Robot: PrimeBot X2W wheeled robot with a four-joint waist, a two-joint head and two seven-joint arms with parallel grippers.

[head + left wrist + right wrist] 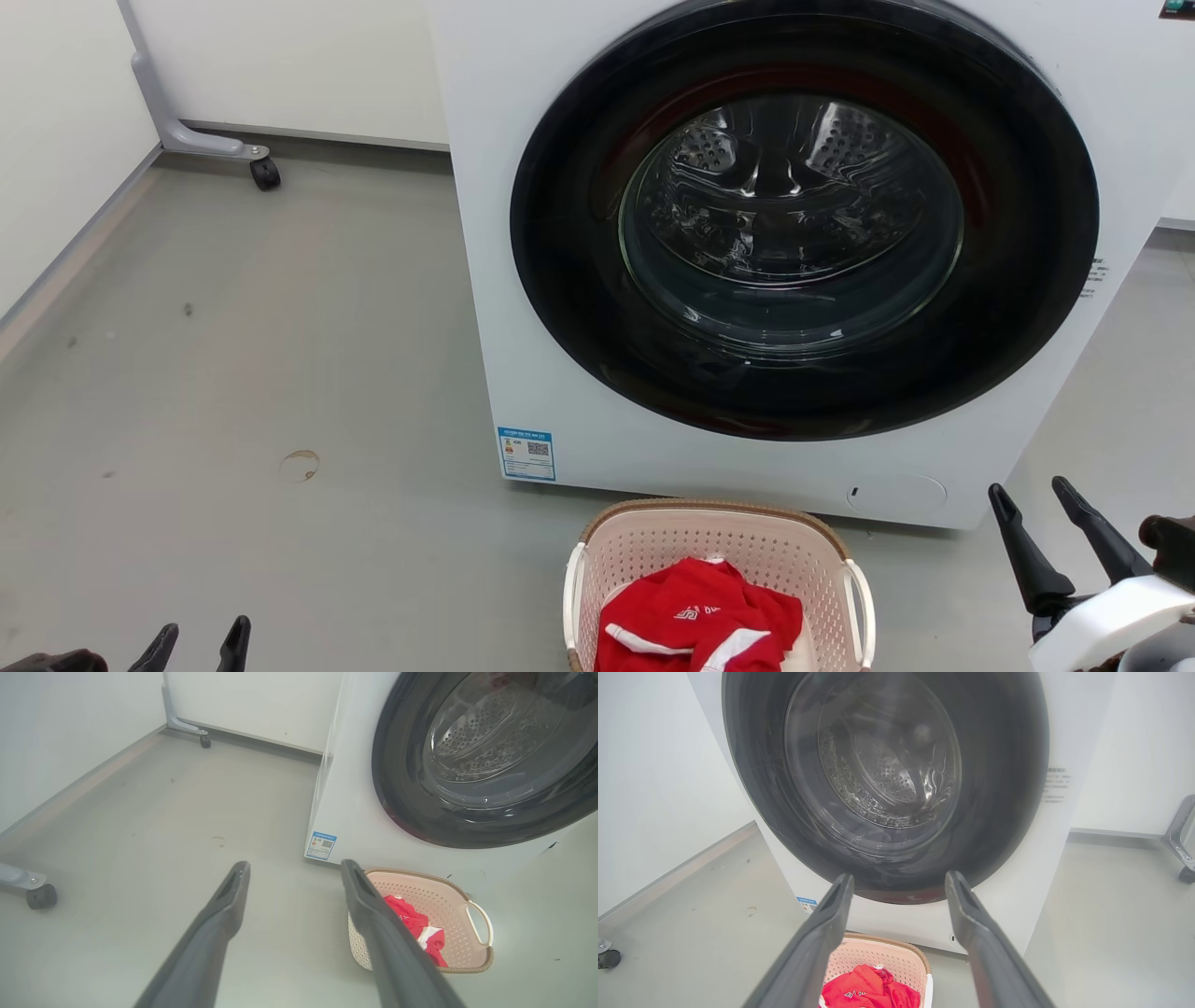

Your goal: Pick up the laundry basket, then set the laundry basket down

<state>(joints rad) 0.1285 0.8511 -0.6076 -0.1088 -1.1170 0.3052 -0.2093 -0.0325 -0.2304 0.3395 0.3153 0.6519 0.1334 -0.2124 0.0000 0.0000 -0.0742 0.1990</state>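
Both pincers were spread wide, and neither had anything in it. In the head view the left pincer (203, 639) sat low at seven o'clock, only its dark fingertips poking up from the bottom edge. It hung over bare grey floor (233, 373), well apart from the basket. The right pincer (1031, 495) stood at four o'clock with its two long fingers splayed in a V, touching nothing.

The laundry basket (653, 555) rested on the floor at six o'clock, just in front of the washing machine (485, 280), with a red garment (695, 621) with white trim bundled inside it. One white loop handle showed on each side of the basket, and no finger was on either one.

From the left wrist, the left pincer (294, 865) gaped over open floor. The basket (434, 891) lay off at four o'clock, partly behind one finger, with the garment (411, 914) showing inside. From the right wrist, the right pincer (899, 877) pointed at the machine's dark round door (887, 784). There the basket (878, 954) sat at six o'clock, low between the fingers and clear of both.
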